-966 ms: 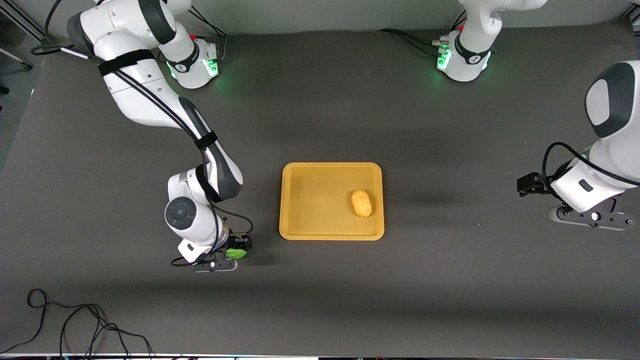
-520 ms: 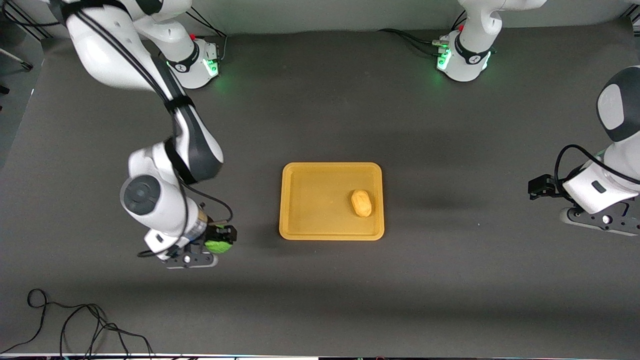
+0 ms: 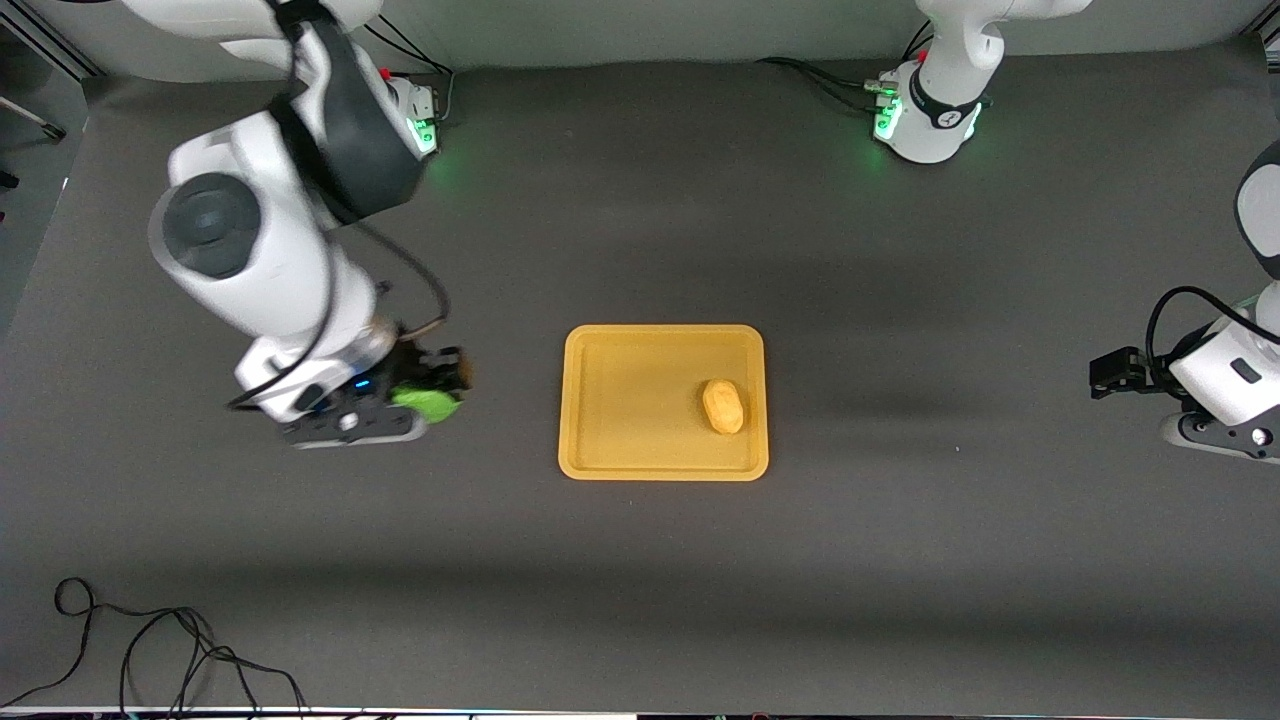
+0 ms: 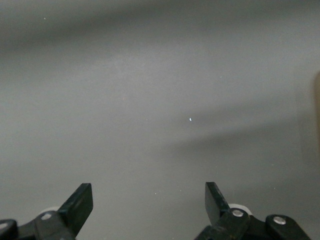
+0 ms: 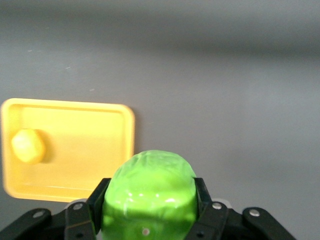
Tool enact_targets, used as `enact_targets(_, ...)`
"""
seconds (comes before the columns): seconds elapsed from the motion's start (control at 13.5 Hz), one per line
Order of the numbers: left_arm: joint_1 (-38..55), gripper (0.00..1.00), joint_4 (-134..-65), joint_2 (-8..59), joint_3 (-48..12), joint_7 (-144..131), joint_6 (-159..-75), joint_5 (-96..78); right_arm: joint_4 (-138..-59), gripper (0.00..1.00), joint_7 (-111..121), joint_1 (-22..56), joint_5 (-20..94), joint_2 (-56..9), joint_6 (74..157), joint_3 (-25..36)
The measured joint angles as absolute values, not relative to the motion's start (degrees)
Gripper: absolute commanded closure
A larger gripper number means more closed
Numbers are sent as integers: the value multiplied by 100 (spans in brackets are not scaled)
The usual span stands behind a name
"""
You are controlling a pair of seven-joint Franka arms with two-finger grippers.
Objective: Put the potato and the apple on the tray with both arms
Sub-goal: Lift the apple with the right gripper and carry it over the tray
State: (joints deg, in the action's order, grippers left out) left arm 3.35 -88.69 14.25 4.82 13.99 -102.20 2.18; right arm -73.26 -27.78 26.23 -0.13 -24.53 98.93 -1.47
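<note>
Right gripper (image 3: 432, 388) closed on the apple (image 3: 425, 402), up over bare table beside the tray (image 3: 640, 345). Potato (image 3: 722, 406) in tray. Left gripper (image 4: 149, 206) open, empty, waiting.

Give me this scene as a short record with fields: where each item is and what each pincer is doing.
potato: lying on the tray, in the part toward the left arm's end
tray: mid-table, holds only the potato
apple: off the table, gripped by the right pincer
right pincer: shut on the apple, over bare table beside the tray
left pincer: open, holding nothing, waiting over bare table at the left arm's end
done: potato placed
left: apple
</note>
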Motion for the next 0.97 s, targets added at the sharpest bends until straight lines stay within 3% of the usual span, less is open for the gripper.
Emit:
enact_targets(0.45, 398, 1, -8867, 1400, 433, 1063, -10198, 218, -6183, 57, -4967, 4267, -81, -3754, 10013, -134)
enact_targets(0.97, 398, 0, -8868, 1399, 434, 869, -10195, 217, -6145, 57, -5085, 4332, -388, -5271, 11526, -34)
